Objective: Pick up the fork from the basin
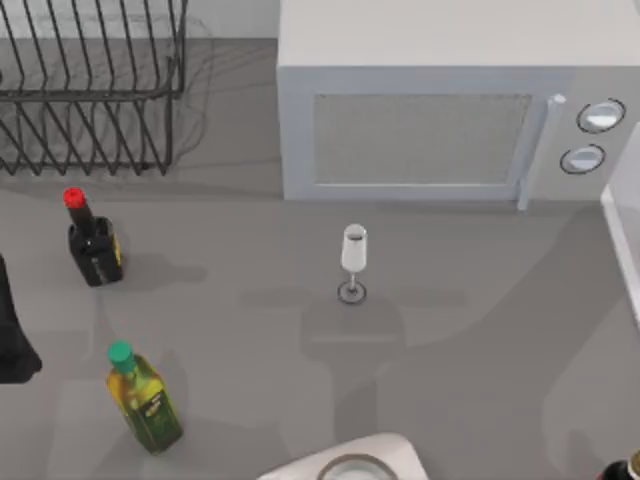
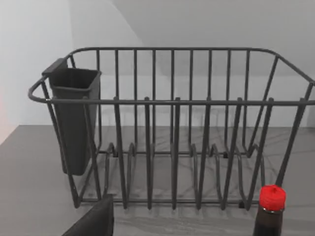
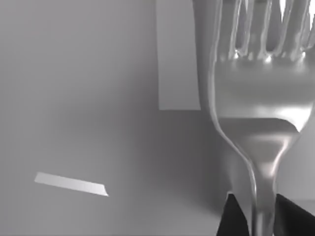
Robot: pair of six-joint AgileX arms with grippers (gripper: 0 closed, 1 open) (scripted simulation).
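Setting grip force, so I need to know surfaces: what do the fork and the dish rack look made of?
The fork looks like polished metal: silvery, with bright mirror-like highlights on neck and tines. It sits between the right gripper's dark fingers. The dish rack looks like thin dark wire, probably coated metal with a matte finish; its dark cup could be plastic.

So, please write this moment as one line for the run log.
right pincer: shut on fork, tines away from camera | left arm: at table's left edge | wine glass: upright before microwave

Even soft light; faint shadows; fork [image 3: 266, 98] glints.
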